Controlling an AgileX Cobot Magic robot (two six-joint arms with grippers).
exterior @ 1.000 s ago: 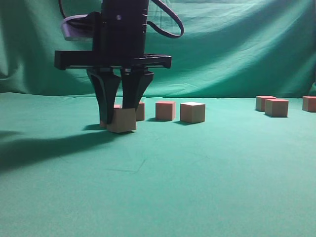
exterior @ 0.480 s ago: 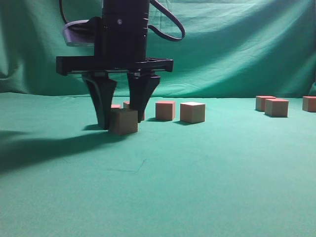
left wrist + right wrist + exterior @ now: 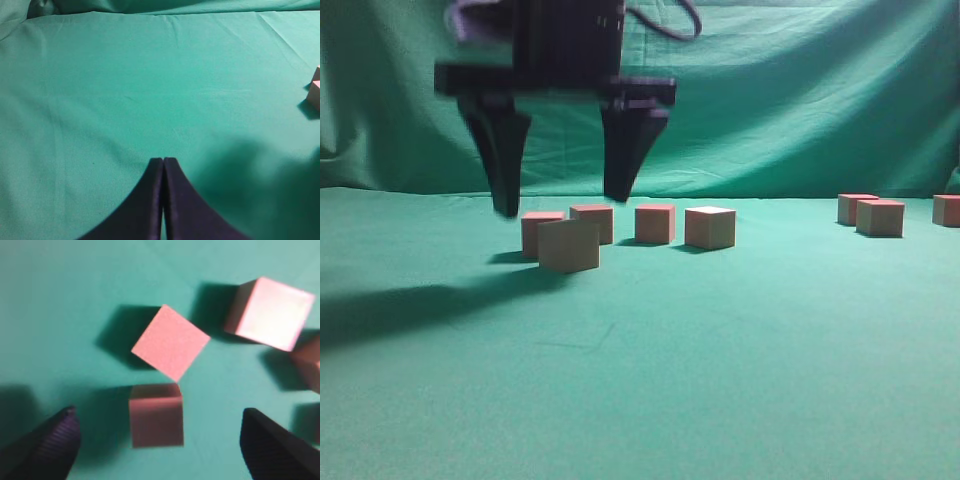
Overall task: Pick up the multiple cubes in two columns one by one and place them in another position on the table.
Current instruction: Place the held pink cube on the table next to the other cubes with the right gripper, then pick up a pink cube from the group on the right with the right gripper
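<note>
Matte pink cube (image 3: 156,415) sits on the green desk (image 3: 720,340) below my right tool (image 3: 157,435), spread wide, holding nothing. Light, stiff, sharp-edged, I judge: pinch its flat opposite sides (corner touches a neighbour (image 3: 171,342)). Left tool (image 3: 163,161) pressed together, empty.

Cubes (image 3: 568,246) clustered under raised tool (image 3: 563,205), open table (image 3: 720,350) in front
</note>
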